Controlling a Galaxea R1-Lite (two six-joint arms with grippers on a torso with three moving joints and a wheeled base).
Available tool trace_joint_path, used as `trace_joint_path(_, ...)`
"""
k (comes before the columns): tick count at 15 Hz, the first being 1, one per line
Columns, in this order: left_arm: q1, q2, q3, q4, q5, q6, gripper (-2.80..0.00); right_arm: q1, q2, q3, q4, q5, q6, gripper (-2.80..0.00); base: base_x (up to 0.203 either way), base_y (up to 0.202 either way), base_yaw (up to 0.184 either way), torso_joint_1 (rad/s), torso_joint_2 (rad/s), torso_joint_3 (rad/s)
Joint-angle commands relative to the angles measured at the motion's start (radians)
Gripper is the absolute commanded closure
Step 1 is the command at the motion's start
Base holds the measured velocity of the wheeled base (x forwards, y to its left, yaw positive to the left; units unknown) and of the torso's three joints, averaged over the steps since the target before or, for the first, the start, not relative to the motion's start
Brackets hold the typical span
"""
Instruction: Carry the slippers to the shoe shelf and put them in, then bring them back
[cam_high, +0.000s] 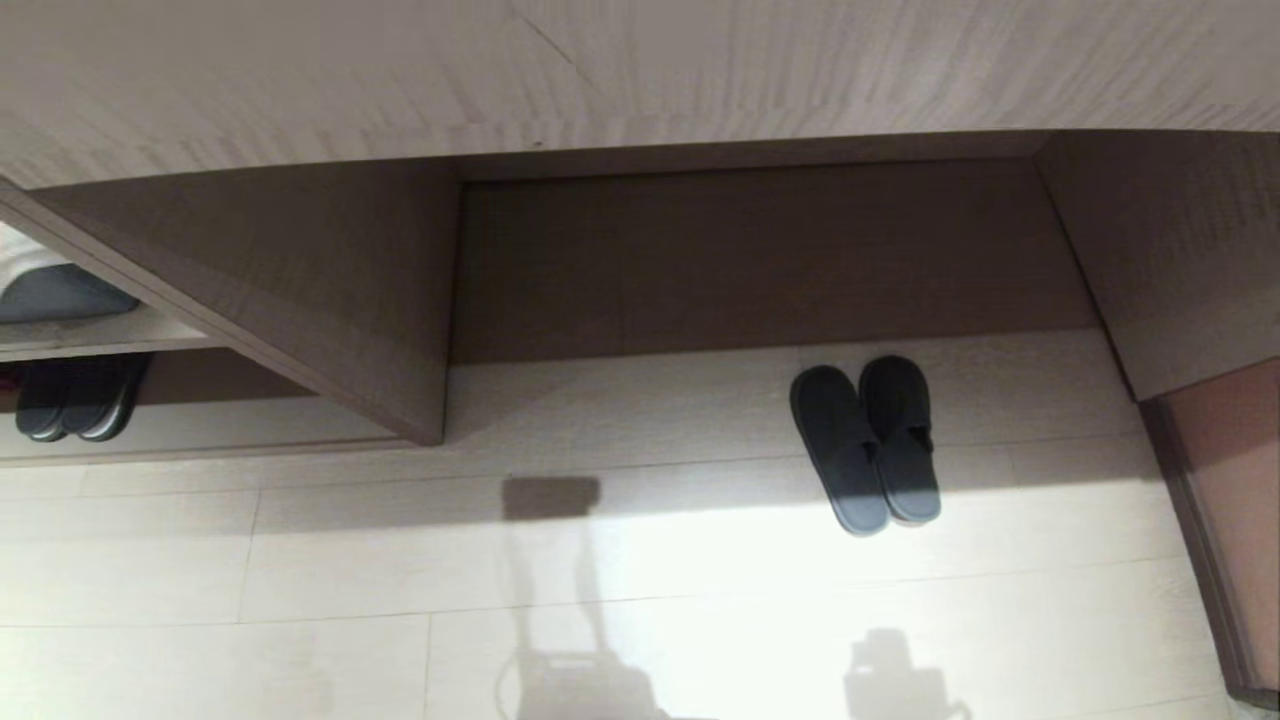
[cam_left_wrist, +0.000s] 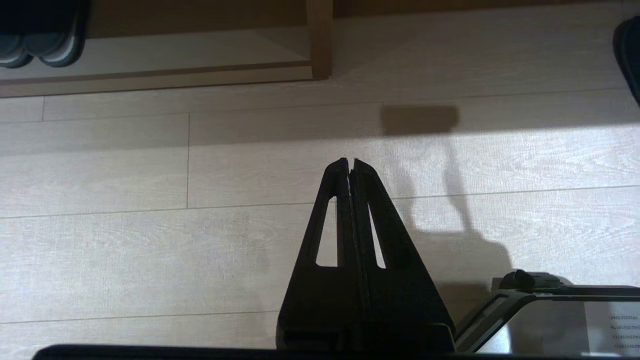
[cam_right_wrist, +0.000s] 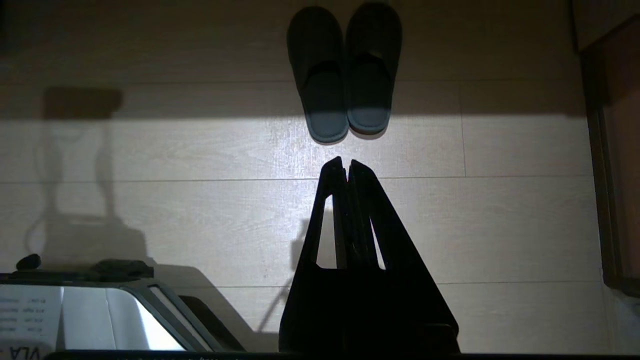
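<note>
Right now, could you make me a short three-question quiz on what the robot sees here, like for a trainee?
1. True or false: the slippers stand on the floor.
2. The right gripper is: A open, B shut on a slipper, C shut and empty.
3. What lies in the shoe shelf to the left?

Key: 1 true. 2 C; the left gripper is likewise. 3 a darker pair of slippers.

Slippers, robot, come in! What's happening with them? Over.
Both jaws shut, empty, above bare floor. Slippers side by side on floor, under the counter edge. Nothing in the way.
</note>
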Motion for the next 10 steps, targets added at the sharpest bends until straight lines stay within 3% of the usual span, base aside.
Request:
trace_joint_path(1, 0.0, 0.001, 0.0, -0.001, 0.0, -0.001, 0.0, 0.0, 0.002, 0.002, -0.001, 0.0, 0.0, 0.0, 0.0, 0.0, 0.0, 0.001, 0.0, 0.203)
trace_joint_path(10, 0.0, 0.001, 0.0, -0.001, 0.0, -0.001, 0.0, 0.0, 0.002, 0.002, -0.001, 0.0, 0.0, 0.0, 0.0, 0.0, 0.0, 0.003, 0.0, 0.203)
